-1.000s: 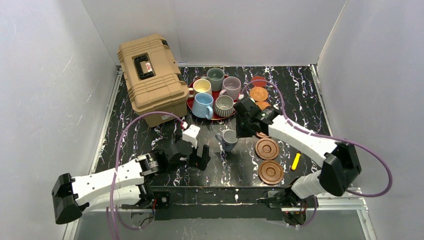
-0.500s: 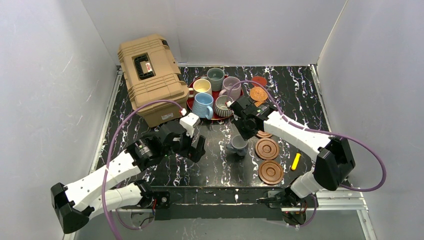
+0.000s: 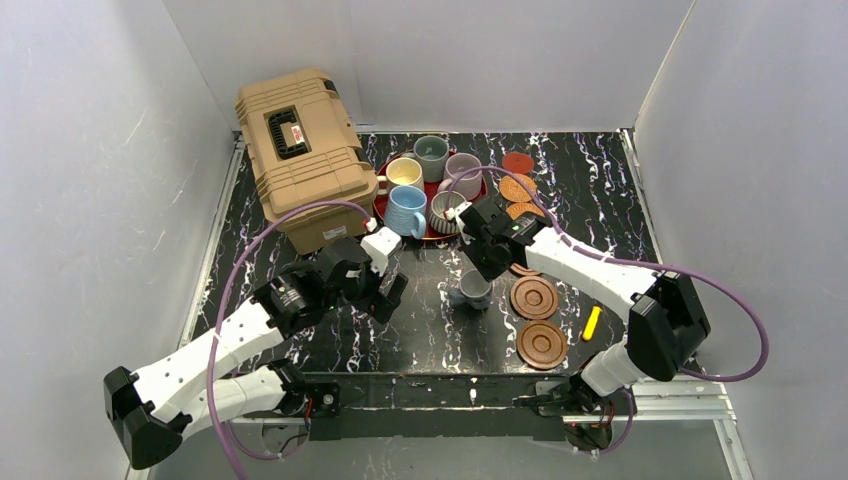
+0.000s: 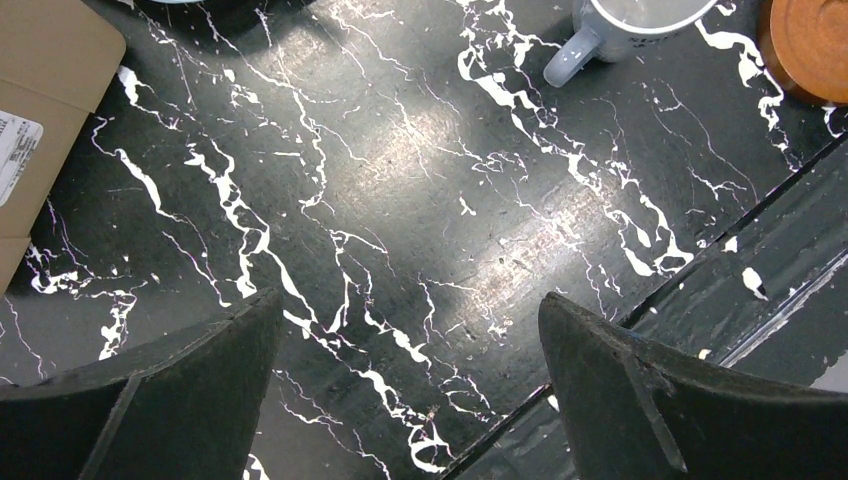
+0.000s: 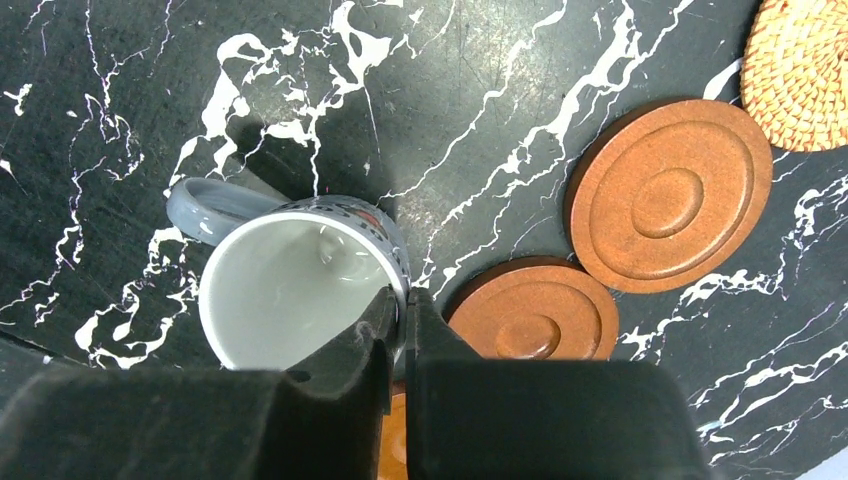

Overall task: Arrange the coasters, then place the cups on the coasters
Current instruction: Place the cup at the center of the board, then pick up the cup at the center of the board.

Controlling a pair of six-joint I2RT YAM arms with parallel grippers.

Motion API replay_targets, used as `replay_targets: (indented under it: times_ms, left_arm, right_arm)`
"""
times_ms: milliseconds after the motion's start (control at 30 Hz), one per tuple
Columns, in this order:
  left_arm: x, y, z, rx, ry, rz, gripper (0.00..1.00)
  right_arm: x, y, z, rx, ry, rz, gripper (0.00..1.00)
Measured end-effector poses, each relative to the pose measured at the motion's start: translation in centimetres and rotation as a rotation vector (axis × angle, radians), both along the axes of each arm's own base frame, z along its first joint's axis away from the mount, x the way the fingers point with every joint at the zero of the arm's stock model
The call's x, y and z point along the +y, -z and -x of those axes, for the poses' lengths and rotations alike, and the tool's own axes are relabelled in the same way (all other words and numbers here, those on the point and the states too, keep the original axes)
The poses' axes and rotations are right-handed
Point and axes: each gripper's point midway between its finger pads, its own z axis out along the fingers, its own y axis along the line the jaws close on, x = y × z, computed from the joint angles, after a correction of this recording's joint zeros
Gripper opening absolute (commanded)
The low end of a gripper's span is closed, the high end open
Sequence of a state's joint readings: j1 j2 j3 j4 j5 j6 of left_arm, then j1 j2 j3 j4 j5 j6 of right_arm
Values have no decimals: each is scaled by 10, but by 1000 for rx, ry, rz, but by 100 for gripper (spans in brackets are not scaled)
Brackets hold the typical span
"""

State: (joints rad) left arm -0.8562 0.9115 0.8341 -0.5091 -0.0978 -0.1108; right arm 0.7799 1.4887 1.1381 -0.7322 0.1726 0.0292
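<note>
A small white cup (image 5: 290, 290) with a grey handle is under my right gripper (image 5: 402, 305), which is just starting to open at its rim, one finger inside and one outside. It is just left of the dark brown ringed coasters (image 5: 668, 195) (image 5: 535, 320). From above, the cup (image 3: 474, 288) sits beside the brown coasters (image 3: 533, 297) (image 3: 542, 343). Two orange woven coasters (image 3: 517, 188) and a red one (image 3: 517, 162) lie further back. My left gripper (image 4: 408, 303) is open over bare table, with the cup (image 4: 625, 20) to the right of it.
A red tray (image 3: 380, 205) at the back holds the cream-yellow (image 3: 404, 172), grey-green (image 3: 431, 152), lilac (image 3: 463, 170), light blue (image 3: 406, 210) and ribbed grey (image 3: 447, 210) cups. A tan toolbox (image 3: 300, 150) stands back left. A yellow item (image 3: 592, 322) lies right of the brown coasters.
The right gripper has carried the white cup a little right, toward the brown coasters. The left arm has drawn back from the cup, further into the table, its gripper still open.
</note>
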Motion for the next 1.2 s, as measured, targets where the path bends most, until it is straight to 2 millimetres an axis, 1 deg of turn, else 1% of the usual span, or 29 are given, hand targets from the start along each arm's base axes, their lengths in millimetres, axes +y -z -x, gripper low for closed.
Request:
replay_targets:
  times_ms: [167,233,333,400,433,500,633,733,800,867,933,1000,1100,1200]
  left_arm:
    - [1,3,1,2,6,-9,98]
    - [0,3,1,2,8,-8,98]
    - [1,3,1,0,9,-7,98]
    - [2,2,1,-4,8,-4,98]
    - [2,2,1,-6,6,-5,98]
    - [2,2,1,-6,4,-7,98]
    - [4,3,-1,-7,-6,-14,98]
    - [5,3,-2,-11,-19,-18,98]
    - [6,3,-3,-14,-28,-20,98]
    - [7,2,-4,-16,-38,-20,98]
    - [8,1,-4,-20,-47,-17,98]
    - [10,-1,-5,-27,-56,-13,98]
    - [12,-4,-6,-38,-71,-9,98]
    - [14,-6,-6,-48,-80,-6,98]
  right_arm:
    - [2,4,0,-2,-5,-10,38]
    - [0,4,1,0,-3,-9,51]
    - [-1,2,2,-6,30,-18,65]
    - [-3,-5,2,-23,67,-33,73]
    - [-5,-9,2,-31,94,-41,79]
    - [-10,-18,5,-46,155,-59,83]
    - [-23,-38,12,-72,342,-122,82]
    - [-27,-44,19,-67,481,-195,79]
    - [-30,-40,25,-50,546,-225,77]
    - [-32,-33,31,-27,599,-236,76]
    - [-33,-25,35,-8,634,-234,76]
    - [-33,-18,37,9,663,-226,73]
    - [-31,-11,36,17,697,-209,64]
    - [-34,-2,35,13,725,-190,51]
